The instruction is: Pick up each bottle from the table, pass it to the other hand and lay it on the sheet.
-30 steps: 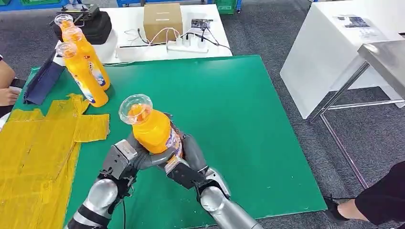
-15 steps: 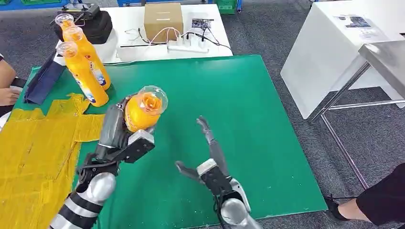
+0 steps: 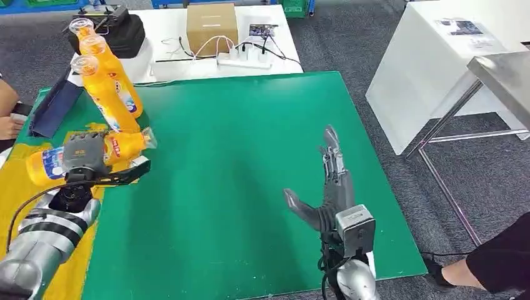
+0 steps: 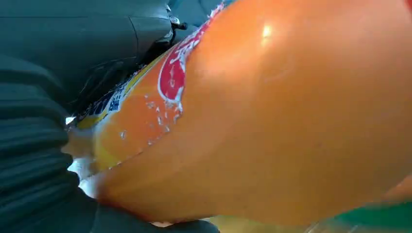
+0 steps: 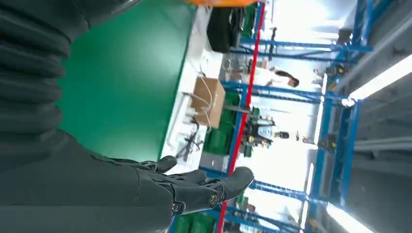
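over the sheet's edge — a risky set-down

at the left side of the table, the left hand (image 3: pixel 84 156) grips the orange bottle (image 3: pixel 53 164) on its side over the yellow sheet (image 3: pixel 44 219), cap toward the green mat (image 3: pixel 250 156). let go too high and a round bottle will likely roll off the sheet, or into the three bottles (image 3: pixel 106 94) standing close behind. the right hand (image 3: pixel 331 187) is empty, fingers spread, well apart over the mat.

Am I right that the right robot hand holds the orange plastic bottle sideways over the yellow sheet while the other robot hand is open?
Not quite: the left robot hand holds the orange plastic bottle sideways over the yellow sheet, and the right robot hand is open, per the head view.
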You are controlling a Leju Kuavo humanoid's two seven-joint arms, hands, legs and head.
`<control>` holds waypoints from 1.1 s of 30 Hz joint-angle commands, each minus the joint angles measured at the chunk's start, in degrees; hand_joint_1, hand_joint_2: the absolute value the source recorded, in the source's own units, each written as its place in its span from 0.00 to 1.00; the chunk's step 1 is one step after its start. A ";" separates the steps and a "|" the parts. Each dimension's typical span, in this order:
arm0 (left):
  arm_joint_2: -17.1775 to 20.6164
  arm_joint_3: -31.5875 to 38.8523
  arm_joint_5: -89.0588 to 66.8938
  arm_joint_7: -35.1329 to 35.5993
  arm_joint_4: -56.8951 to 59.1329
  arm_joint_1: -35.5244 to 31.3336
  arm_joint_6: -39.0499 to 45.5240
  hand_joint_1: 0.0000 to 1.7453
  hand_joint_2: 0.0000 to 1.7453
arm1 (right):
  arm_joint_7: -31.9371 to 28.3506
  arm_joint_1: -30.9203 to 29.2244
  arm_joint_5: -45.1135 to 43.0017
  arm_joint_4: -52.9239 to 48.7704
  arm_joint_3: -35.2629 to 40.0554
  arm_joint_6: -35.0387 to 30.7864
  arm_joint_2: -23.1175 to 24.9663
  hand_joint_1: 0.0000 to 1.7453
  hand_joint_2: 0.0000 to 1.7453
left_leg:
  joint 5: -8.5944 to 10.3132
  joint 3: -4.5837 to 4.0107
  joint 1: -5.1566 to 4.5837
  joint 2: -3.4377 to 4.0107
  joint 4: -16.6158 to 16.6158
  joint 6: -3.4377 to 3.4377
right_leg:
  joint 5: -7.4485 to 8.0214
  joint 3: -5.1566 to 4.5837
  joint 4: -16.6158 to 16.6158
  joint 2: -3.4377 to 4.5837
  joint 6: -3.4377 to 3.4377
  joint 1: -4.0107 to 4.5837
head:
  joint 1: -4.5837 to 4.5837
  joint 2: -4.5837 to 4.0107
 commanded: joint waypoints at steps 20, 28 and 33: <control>-2.40 8.42 10.02 -11.01 11.11 -2.02 1.11 0.00 1.00 | 2.08 -2.37 0.73 3.77 -0.81 -1.00 -1.91 0.00 1.00 | -0.12 0.32 0.03 -0.16 0.00 0.02 | -0.15 0.41 -0.04 -0.05 -0.15 0.04 | 0.00 0.00; -3.00 13.15 14.34 -14.14 3.39 3.54 14.64 0.00 1.00 | 3.50 -0.65 3.81 3.47 -1.03 -2.19 -2.22 0.00 1.00 | -0.14 0.38 0.01 -0.12 -0.04 0.02 | -0.16 0.44 -0.06 -0.01 -0.15 0.02 | 0.00 0.00; -5.41 18.10 23.99 -23.98 -15.72 15.34 21.34 0.00 1.00 | 3.50 1.64 2.68 2.55 -1.79 -0.39 -2.25 0.00 1.00 | -0.10 0.32 -0.06 -0.12 -0.11 0.03 | -0.13 0.35 -0.11 -0.02 -0.10 -0.05 | 0.00 0.00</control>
